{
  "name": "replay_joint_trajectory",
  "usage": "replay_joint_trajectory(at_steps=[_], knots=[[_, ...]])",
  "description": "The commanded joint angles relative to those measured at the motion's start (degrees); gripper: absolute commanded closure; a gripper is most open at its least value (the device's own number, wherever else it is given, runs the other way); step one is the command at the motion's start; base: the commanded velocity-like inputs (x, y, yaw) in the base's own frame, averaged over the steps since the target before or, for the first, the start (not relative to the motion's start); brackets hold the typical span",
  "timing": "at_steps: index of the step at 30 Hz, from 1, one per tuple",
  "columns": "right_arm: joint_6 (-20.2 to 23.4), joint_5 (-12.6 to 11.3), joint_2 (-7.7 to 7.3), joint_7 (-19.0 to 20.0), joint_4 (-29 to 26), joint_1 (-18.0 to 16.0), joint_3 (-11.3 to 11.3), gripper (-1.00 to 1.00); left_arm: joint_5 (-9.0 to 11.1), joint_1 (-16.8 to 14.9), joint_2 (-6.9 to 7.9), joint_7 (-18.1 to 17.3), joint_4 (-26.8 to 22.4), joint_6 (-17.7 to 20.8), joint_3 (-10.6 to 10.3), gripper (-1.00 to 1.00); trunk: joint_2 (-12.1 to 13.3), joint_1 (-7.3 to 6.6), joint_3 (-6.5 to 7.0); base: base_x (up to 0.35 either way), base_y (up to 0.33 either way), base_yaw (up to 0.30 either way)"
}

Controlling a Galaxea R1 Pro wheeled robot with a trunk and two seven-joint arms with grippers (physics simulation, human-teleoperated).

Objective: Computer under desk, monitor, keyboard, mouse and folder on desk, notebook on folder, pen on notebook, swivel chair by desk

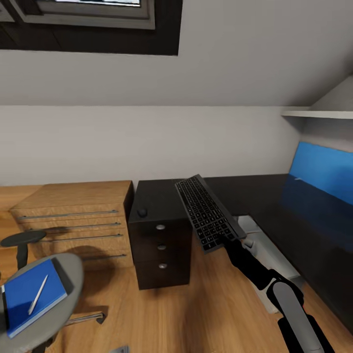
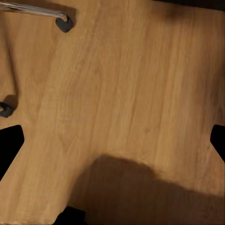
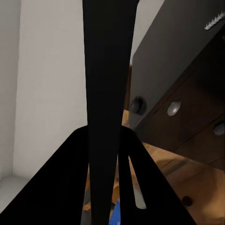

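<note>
We've got the keyboard (image 1: 208, 214) clamped edge-on in the right gripper (image 1: 234, 241), by its near end. It's stiff, light, prob. slick; the far end overhangs the desk (image 1: 255, 196). Left gripper: can't tell.

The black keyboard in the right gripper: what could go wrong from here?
1. The flat black keyboard is held by the right gripper at one short end only, tilted in the air, so it might slip or swing.
2. The small rounded black mouse sits near the edge of the glossy black desk; a low sweep of the keyboard could knock it to the floor.
</note>
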Motion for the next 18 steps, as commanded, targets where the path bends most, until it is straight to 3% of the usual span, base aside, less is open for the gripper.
replay_joint_trajectory(at_steps=[1, 18], knots=[[0.1, -0.3, -0.04, 0.2, 0.0, 0.0, 0.0, 1.0, 0.4, 0.0, 0.03, 0.4, -0.1, 0.2, -0.1, -1.0, 0.4, -0.26, 0.14, -0.334, -0.01, 0.0], [0.1, -0.4, -0.97, 0.2, 0.1, 0.0, -0.2, 1.0, 0.4, 0.0, 0.03, 0.4, -0.1, 0.2, -0.1, -1.0, 7.2, -4.0, 3.19, -0.335, -0.027, 0.0]])
